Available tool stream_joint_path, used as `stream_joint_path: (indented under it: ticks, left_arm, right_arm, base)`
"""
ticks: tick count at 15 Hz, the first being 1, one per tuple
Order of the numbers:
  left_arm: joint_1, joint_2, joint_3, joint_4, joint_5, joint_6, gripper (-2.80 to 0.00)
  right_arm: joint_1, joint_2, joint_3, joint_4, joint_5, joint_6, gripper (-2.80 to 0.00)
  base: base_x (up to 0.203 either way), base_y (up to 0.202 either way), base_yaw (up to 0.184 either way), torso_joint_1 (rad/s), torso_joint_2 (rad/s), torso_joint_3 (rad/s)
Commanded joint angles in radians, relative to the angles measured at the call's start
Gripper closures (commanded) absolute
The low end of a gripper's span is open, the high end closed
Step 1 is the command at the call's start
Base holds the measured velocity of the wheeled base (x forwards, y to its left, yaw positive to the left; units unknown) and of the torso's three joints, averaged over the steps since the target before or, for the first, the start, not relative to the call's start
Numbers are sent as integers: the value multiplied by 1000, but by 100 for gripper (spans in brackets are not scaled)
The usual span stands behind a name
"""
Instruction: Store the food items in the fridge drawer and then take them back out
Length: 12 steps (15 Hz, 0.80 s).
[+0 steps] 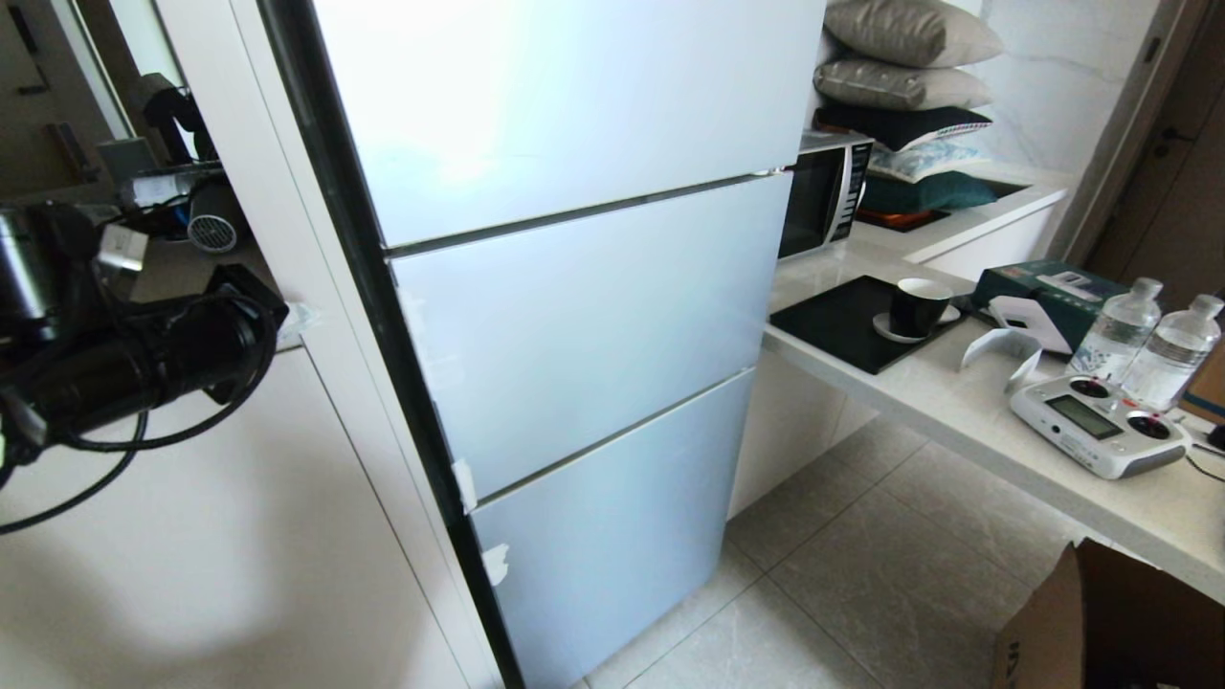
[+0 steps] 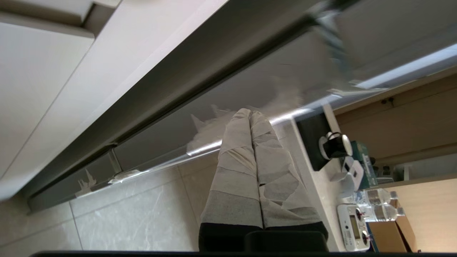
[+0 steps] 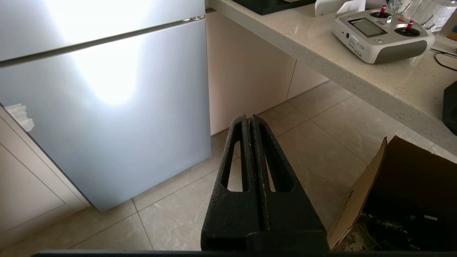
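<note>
L arm (image 1: 115,354) raised at far left by white cabinet, L gripper (image 2: 250,113) w/ taped fingers pressed together, empty, tips near fridge (image 1: 574,316) front, all panels closed, drawer & food not visible, R gripper (image 3: 249,117) fingers together over floor tiles, remote (image 1: 1101,426) on counter at right.

fridge door panels (image 1: 584,316) are a glossy pale blue-grey with white tape scraps (image 1: 496,563) on the dark edge. left gripper (image 2: 250,113) is wrapped in off-white tape, right gripper (image 3: 249,116) is plain black plastic. floor tiles (image 3: 314,142) beige marbled, counter (image 1: 957,402) speckled cream, black tray (image 1: 842,321) with a black cup (image 1: 919,304), brown cardboard box (image 1: 1101,622)
</note>
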Motion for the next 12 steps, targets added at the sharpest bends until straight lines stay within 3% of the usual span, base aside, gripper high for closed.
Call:
stream_joint_path:
  ticks: [1, 3, 12]
  left_arm:
    - [0, 79, -29, -5, -1, -11, 0]
    - [-24, 130, -66, -44, -2, -46, 0]
    - [-97, 246, -133, -157, 13, -75, 0]
  right_arm:
    - [0, 0, 0, 0, 0, -1, 0]
    - [0, 0, 0, 0, 1, -1, 0]
    - [0, 0, 0, 0, 1, -1, 0]
  base:
    - [0, 0, 0, 0, 0, 0]
    - [0, 0, 0, 0, 0, 0]
    - [0, 0, 0, 0, 0, 0]
